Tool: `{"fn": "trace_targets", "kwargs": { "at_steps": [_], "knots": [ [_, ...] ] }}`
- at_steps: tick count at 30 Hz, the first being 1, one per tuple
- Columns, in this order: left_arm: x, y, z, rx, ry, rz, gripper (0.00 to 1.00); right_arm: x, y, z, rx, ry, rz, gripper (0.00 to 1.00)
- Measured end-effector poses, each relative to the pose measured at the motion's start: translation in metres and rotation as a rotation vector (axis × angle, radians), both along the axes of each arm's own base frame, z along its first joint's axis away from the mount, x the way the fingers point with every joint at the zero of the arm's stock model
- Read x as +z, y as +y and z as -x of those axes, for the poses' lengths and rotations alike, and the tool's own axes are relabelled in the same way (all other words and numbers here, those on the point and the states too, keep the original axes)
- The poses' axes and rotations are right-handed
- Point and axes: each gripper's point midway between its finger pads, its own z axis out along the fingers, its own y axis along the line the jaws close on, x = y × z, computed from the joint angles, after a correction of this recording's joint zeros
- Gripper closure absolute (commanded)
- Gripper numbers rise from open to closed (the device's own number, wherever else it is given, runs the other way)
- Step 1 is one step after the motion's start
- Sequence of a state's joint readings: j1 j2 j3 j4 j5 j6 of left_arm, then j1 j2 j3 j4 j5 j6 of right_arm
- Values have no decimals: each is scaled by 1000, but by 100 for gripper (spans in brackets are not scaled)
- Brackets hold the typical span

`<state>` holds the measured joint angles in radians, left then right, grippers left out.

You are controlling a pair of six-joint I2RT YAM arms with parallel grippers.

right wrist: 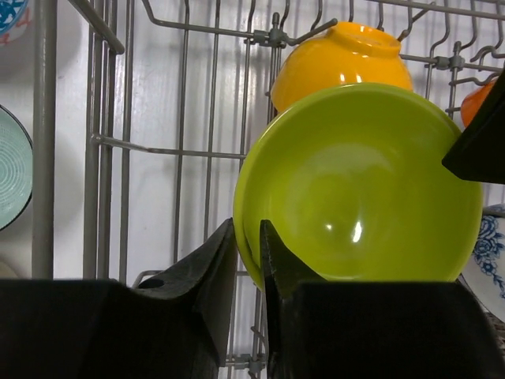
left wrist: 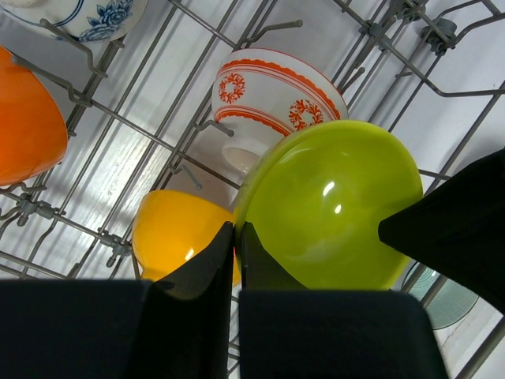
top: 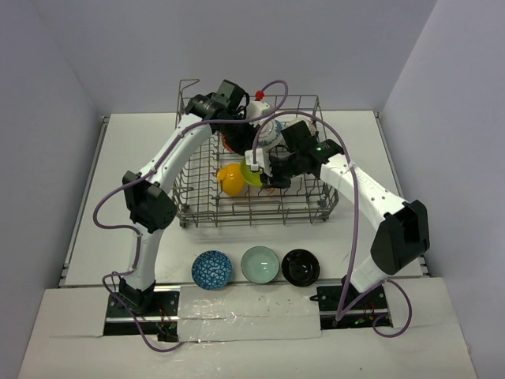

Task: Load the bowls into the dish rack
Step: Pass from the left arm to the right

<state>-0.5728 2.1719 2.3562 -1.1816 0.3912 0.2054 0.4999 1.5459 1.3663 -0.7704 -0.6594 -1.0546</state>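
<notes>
A lime green bowl [top: 251, 175] [left wrist: 331, 205] [right wrist: 363, 181] hangs tilted over the dish rack [top: 189, 213], and only my left gripper holds its rim. My left gripper [top: 254, 162] [left wrist: 235, 229] is shut on one edge. My right gripper [top: 268, 175] [right wrist: 248, 229] is closing on the other edge, one finger inside the bowl and one outside. Inside the rack sit a yellow bowl [left wrist: 170, 229] [right wrist: 339, 59], a red-and-white bowl [left wrist: 268, 99], an orange bowl [left wrist: 28, 126] and a blue-flowered white bowl [left wrist: 95, 16]. A blue-patterned bowl [top: 211, 269], a pale teal bowl [top: 259, 264] and a black bowl [top: 301, 267] stand on the table in front of the rack.
Upright wire tines [left wrist: 205, 122] fill the rack floor around the loaded bowls. A raised wire loop [top: 188, 85] stands at the rack's far left corner. Both arms and their purple cables [top: 359, 213] cross above the rack.
</notes>
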Motion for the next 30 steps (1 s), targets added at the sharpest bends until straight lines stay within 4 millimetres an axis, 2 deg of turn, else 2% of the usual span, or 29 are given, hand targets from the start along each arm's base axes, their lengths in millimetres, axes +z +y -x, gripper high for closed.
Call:
{"fn": "trace_targets", "kwargs": {
  "at_steps": [6,11,30],
  "knots": [
    [0,-2,-2,-10,-14,2,100,-3,2,0,1,9,0,87],
    [1,-3,-3,-17,-24,4,100,-2,3,0,-1,12,-3,100],
    [-11,-6,-14,10,-76,-30,100,-7,10,-8,-143,108,-11,100]
  ]
}}
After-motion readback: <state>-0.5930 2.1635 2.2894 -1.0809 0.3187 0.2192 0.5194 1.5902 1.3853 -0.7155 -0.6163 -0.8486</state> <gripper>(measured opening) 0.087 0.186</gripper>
